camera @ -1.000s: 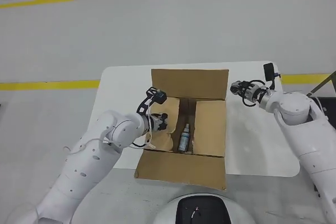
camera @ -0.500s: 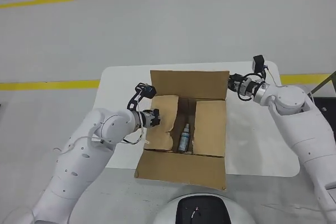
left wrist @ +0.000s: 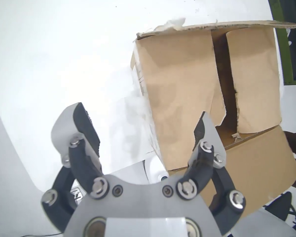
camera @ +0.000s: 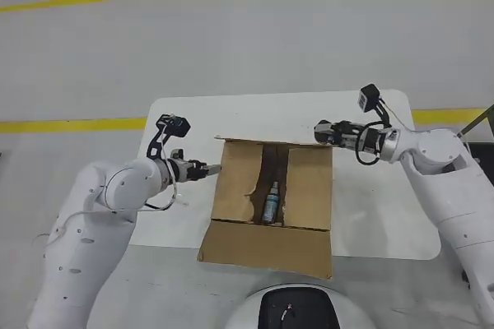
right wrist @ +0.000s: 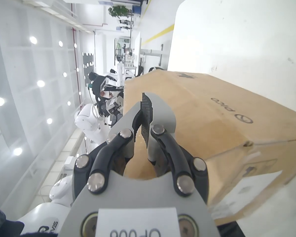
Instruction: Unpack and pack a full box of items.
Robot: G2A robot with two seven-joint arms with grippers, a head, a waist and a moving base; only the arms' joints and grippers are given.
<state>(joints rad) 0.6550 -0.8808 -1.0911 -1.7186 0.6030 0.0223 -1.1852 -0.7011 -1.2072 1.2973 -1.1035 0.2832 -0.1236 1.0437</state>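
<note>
Left tool (camera: 211,169): sits just beside the left wall of the box (camera: 267,247), over the desk (camera: 370,206). Jaws are spread wide with nothing between them. In the left wrist view one finger (left wrist: 207,134) overlaps the left flap (left wrist: 182,94); can't tell if it's touching.

The box is cardboard and stands mid-desk. The left flap and right flap (camera: 309,193) are both folded in over the opening, leaving a dark gap between them. The left flap's inner edge is ragged and torn. The near flap hangs outward toward the robot. The far flap (camera: 272,142) is seen almost edge-on from above.

Bottle (camera: 272,201): small, lying down inside the box and visible through the gap between the two side flaps. The rest of the contents are hidden under the flaps.

Right tool (camera: 319,132): at the far-right corner of the box, level with the far flap's end. Fingers (right wrist: 160,117) are pressed together, and no cardboard is visible between the pads. The box's outer face is right behind them in the right wrist view. Contact with the flap unclear.
</note>
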